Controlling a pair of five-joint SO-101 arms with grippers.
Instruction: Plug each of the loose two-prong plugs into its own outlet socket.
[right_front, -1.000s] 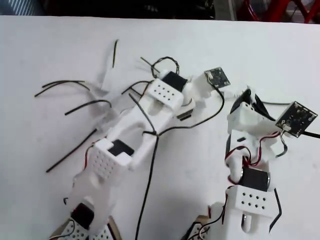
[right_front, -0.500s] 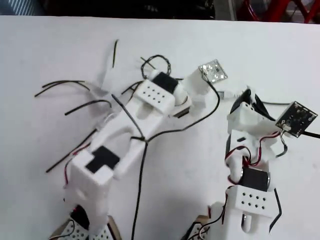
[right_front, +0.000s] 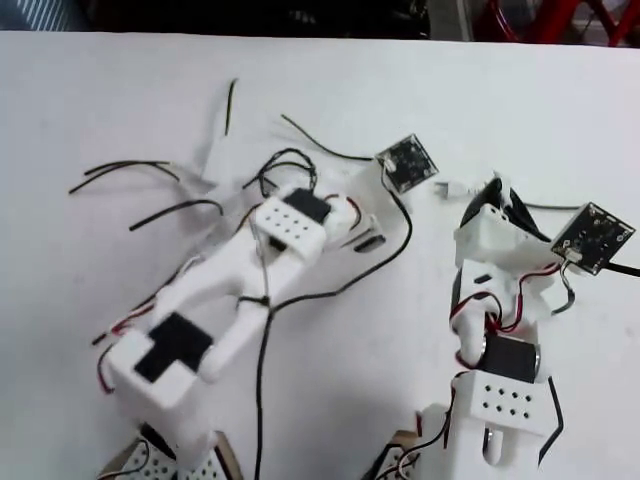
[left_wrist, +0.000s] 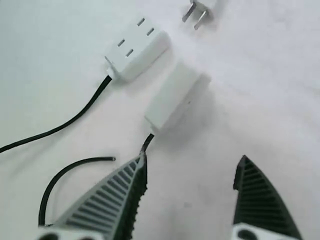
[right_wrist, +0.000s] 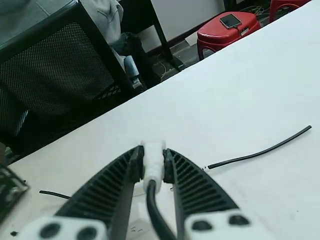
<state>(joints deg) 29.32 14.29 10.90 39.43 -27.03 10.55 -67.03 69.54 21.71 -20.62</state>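
— How far along is the job?

— Some plugs are already sitting in sockets. The right end effector (right_wrist: 152, 150) is clenching a white plug (right_wrist: 152, 167) above the surface (right_wrist: 240, 90), its cord trailing back. The left end effector (left_wrist: 193, 159) is hanging released near two sockets.

— Are those free?

— The slotted socket (left_wrist: 136, 47) is showing empty slots. The second socket (left_wrist: 176, 95) is lying on its side just beside it. A spare plug (left_wrist: 200, 12) is waiting beyond them.

— Anything crowding in?

— Black cords (left_wrist: 60, 127) and a loose wire (right_wrist: 260, 150) are straggling about, and they are probably going to snag.
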